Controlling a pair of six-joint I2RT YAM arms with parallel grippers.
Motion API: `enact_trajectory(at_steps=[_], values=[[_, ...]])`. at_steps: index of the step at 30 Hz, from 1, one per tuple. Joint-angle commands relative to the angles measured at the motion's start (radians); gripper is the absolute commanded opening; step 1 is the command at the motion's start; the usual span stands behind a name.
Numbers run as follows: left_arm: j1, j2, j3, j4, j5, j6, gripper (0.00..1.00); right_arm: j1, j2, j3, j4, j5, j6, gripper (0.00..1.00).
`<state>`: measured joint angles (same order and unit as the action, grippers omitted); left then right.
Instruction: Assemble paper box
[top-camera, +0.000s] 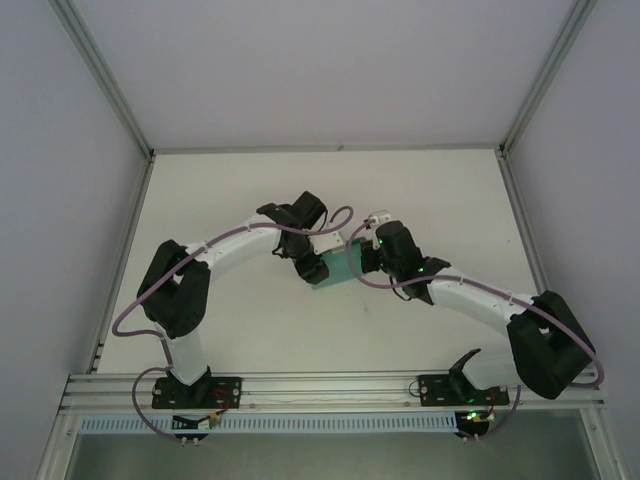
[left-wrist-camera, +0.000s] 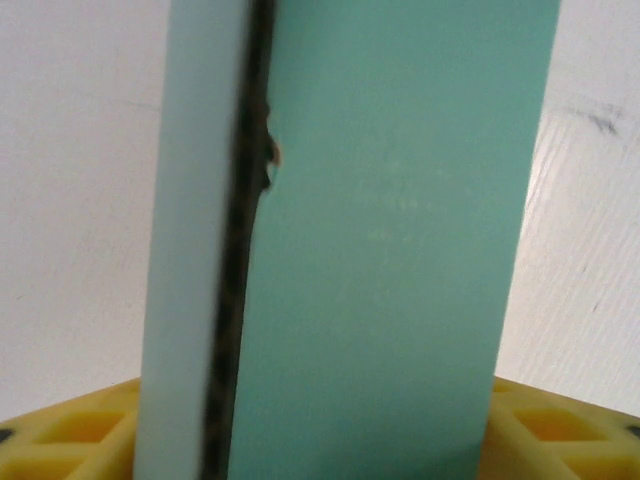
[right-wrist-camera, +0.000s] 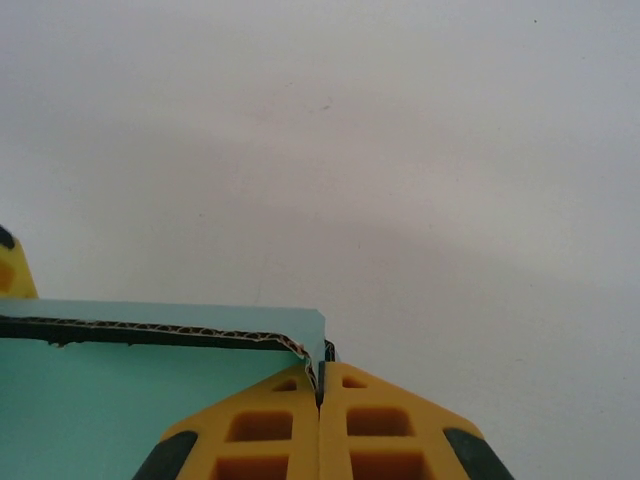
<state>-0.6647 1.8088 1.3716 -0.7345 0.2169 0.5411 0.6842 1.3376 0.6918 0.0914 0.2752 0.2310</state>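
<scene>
The teal-green paper box (top-camera: 336, 270) hangs above the table's middle, between the two arms. In the left wrist view the box (left-wrist-camera: 390, 250) stands on end, with a dark seam running down it and a paler side panel to the left. It reaches across the whole gap between the yellow fingers (left-wrist-camera: 60, 440) of my left gripper (top-camera: 309, 264) and hides their inner faces, so I cannot see whether they touch it. My right gripper (right-wrist-camera: 321, 385) is shut on a corner of the box (right-wrist-camera: 100, 400), where the corrugated edge shows. From above, that gripper (top-camera: 360, 256) meets the box's right side.
The white table (top-camera: 250, 320) lies under both arms, with aluminium frame rails (top-camera: 330, 385) along its near edge and grey walls at the back and sides.
</scene>
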Motion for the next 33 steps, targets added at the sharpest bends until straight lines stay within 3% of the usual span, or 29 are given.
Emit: enact_trajectory(at_steps=[1, 2, 4, 11, 13, 28, 33], values=[[0.005, -0.079, -0.011, 0.024, 0.020, -0.048, 0.75, 0.037, 0.020, -0.049, -0.104, 0.071, 0.049, 0.00], [0.006, -0.098, -0.026, 0.033, 0.023, -0.067, 0.78, 0.044, 0.017, -0.052, -0.102, 0.086, 0.050, 0.00], [0.005, -0.147, -0.067, 0.076, 0.000, -0.134, 1.00, 0.067, 0.012, -0.058, -0.107, 0.137, 0.055, 0.00], [0.006, -0.319, -0.193, 0.160, -0.228, -0.472, 1.00, 0.085, 0.013, -0.063, -0.127, 0.166, 0.096, 0.00], [0.010, -0.338, -0.205, 0.151, -0.242, -0.543, 0.88, 0.088, 0.011, -0.063, -0.124, 0.155, 0.096, 0.00], [0.010, -0.258, -0.159, 0.134, -0.202, -0.566, 0.11, 0.090, 0.026, -0.053, -0.108, 0.087, 0.109, 0.00], [0.011, -0.266, -0.146, 0.109, -0.131, -0.732, 0.15, 0.100, 0.052, -0.018, -0.172, 0.117, 0.157, 0.00]])
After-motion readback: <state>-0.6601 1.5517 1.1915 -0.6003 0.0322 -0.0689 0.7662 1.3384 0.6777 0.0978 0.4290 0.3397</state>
